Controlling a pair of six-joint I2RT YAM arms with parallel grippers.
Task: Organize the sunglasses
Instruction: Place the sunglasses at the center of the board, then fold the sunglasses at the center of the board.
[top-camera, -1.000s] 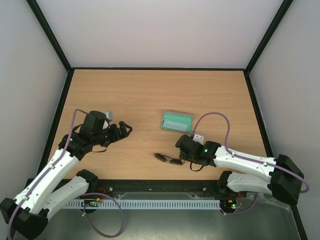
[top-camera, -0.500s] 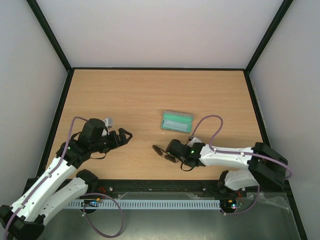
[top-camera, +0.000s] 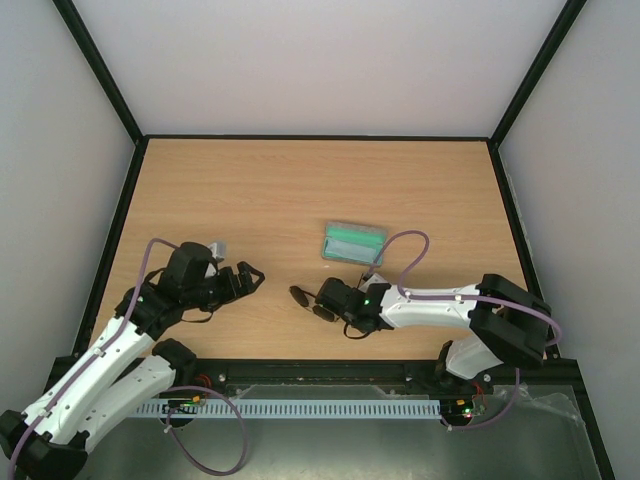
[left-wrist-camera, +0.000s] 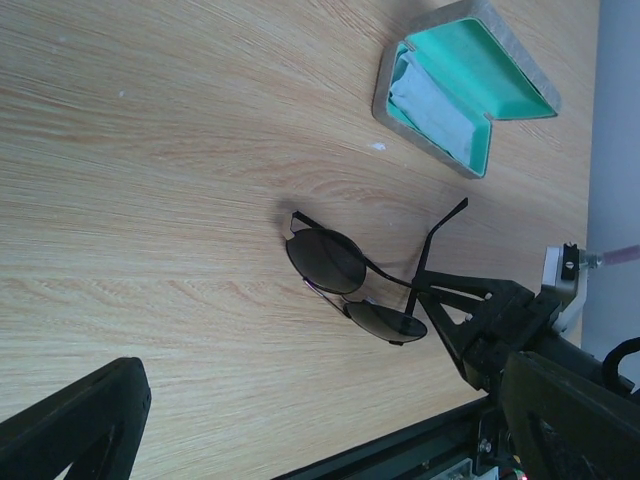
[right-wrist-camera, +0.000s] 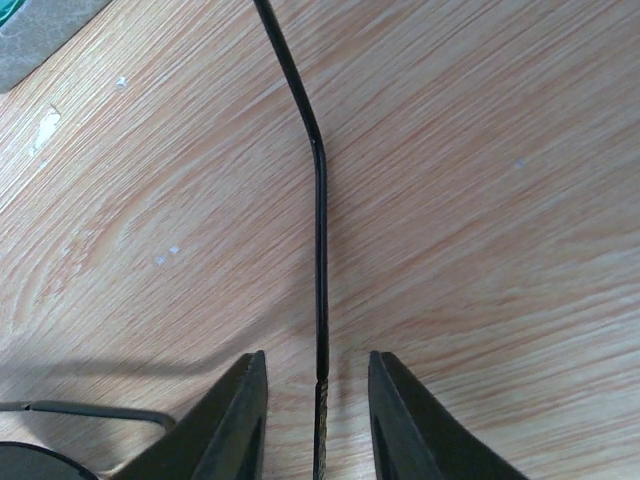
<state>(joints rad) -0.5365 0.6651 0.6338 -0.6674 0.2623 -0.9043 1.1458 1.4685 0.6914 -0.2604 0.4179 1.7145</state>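
Note:
The sunglasses (top-camera: 301, 297) lie on the wooden table (top-camera: 250, 190), lenses to the left and arms open toward the right. In the left wrist view they (left-wrist-camera: 330, 262) show two dark round lenses and thin wire arms. My right gripper (top-camera: 333, 299) is open and low over the table. It straddles one thin arm (right-wrist-camera: 320, 250) of the sunglasses, with a gap on both sides. My left gripper (top-camera: 250, 277) is open and empty, to the left of the sunglasses. The grey case (top-camera: 354, 242) lies open behind them.
The case's green inside (left-wrist-camera: 470, 75) holds a folded pale cloth (left-wrist-camera: 428, 105). A corner of the case (right-wrist-camera: 35, 35) shows in the right wrist view. The table's black front rail (top-camera: 320, 368) runs close in front of the sunglasses. Black-framed walls stand at the sides.
My right gripper has moved left along the table, and the sunglasses have shifted left with it. My left arm has drawn back a little toward the front edge.

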